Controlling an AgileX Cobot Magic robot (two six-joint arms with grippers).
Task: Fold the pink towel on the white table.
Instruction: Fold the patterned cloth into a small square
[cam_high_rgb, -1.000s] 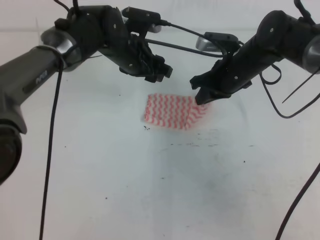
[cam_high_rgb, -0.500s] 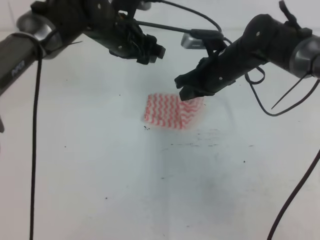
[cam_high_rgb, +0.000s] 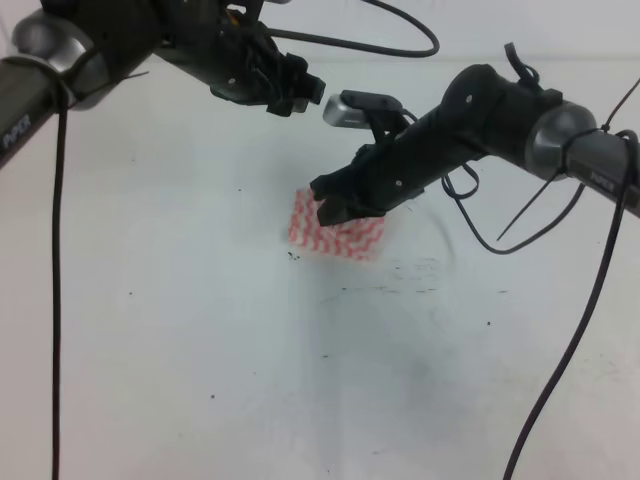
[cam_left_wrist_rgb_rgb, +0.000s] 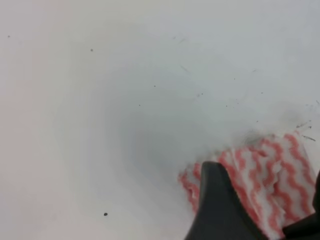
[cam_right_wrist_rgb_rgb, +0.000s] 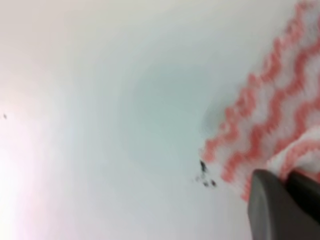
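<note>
The pink towel (cam_high_rgb: 345, 238), zigzag striped in pink and white, lies a little above the middle of the white table (cam_high_rgb: 200, 350). My right gripper (cam_high_rgb: 330, 208) sits low over the towel's left part, shut on a towel edge that it has drawn across the cloth. In the right wrist view its fingers (cam_right_wrist_rgb_rgb: 272, 205) pinch a fold of the towel (cam_right_wrist_rgb_rgb: 270, 120). My left gripper (cam_high_rgb: 298, 95) hangs higher up and to the back left, apart from the cloth. The left wrist view shows its fingers (cam_left_wrist_rgb_rgb: 217, 210) spread, with the towel (cam_left_wrist_rgb_rgb: 272, 170) far below.
A black cable (cam_high_rgb: 58, 300) hangs down the left side and another cable (cam_high_rgb: 575, 350) trails down at the right. Dark scuff marks (cam_high_rgb: 400, 290) streak the table just in front of the towel.
My right gripper has moved left across the towel with the right edge in it, and the visible cloth is narrower. The left arm has lifted away toward the upper left.
</note>
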